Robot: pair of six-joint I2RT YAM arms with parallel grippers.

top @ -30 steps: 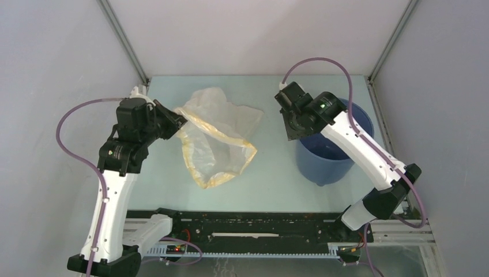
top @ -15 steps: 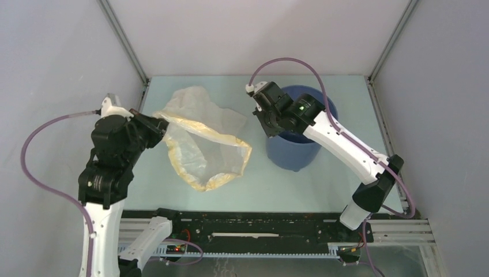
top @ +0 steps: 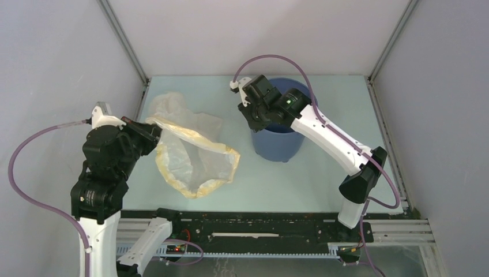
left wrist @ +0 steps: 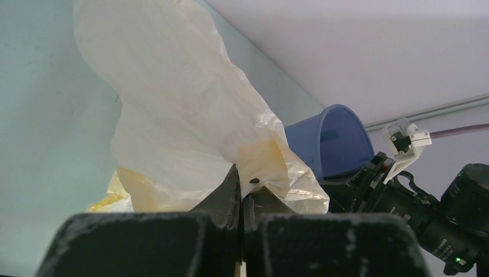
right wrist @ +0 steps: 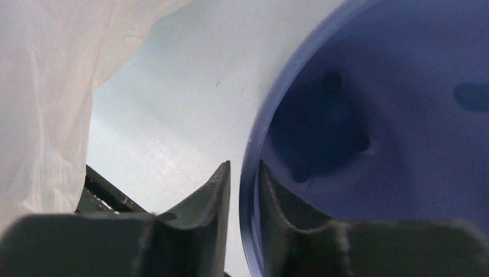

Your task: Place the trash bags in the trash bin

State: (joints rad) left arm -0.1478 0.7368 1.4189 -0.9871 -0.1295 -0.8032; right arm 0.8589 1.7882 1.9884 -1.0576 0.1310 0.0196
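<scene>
Moved since 1 s ago: R arm [top: 328, 135] swung left and the bin [top: 277, 144] came with it, from the right side to mid-surface, now near the bag [top: 193, 158]. L arm [top: 106, 156] pulled back toward the left wall [top: 57, 57], bag trailing after it.

L hand [left wrist: 241, 180]: clenched. Both dark fingers [left wrist: 222, 199] are pressed tip to tip w/ a fold of the bag's yellowish hem pinched between. Bag rises off the tips and drapes away.

R hand [right wrist: 243, 167]: its fingers [right wrist: 210, 208] straddle the bin rim, 1 outside, 1 inside, narrow gap. A thin sliver of pale surface [top: 323, 179] shows between the outer finger and the rim, so can't tell if it's clamped tight or just sitting loose around it.

Counts: 1 bag, 1 bin, 2 arms, 2 hands, 2 purple hoses [top: 271, 59] (1 per arm).

Bag: thin film, crinkly, translucent, whitish w/ a cream-yellow band round the mouth. Mouth gapes as a rough loop. Lower part lies on the surface, upper corner is lifted at the L hand. It's outside the bin, to its left, w/ a small gap showing in top view.

Bin: round, blue, smooth plastic, tapered, wider at the rim. Floor inside shows a few small dark dimples. R arm's wrist covers part of the rim in top view.

Surface: pale blue-green, smooth, matte.
</scene>
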